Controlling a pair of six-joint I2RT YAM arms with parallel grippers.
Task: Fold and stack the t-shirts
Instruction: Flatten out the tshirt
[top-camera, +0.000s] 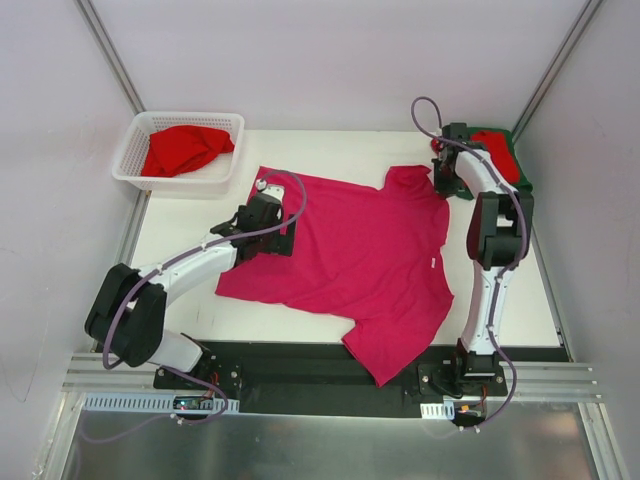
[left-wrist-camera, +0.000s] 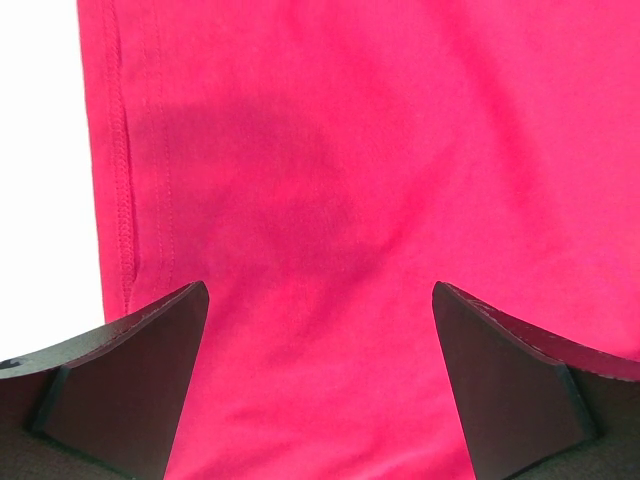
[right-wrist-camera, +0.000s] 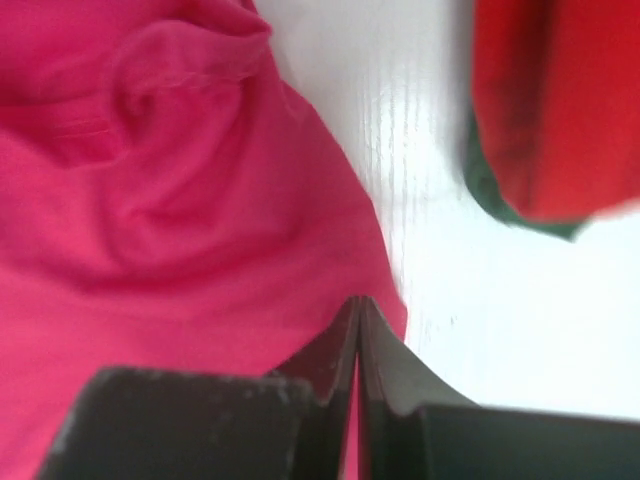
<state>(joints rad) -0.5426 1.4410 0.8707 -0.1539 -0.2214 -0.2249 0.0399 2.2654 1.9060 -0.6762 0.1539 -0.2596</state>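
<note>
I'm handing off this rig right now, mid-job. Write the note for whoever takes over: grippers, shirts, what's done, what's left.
Grippers: the left gripper is open above the left side of the magenta t-shirt, holding nothing. The right gripper is shut at that shirt's far right edge; I cannot tell if cloth is pinched.
Shirts: the magenta one lies spread out mid-table, unfolded.
Done: a stacked red t-shirt lies on the dark green t-shirt at the far right corner.
Left: fold and stack the magenta one, then the crumpled red t-shirt in the white basket, far left.
</note>
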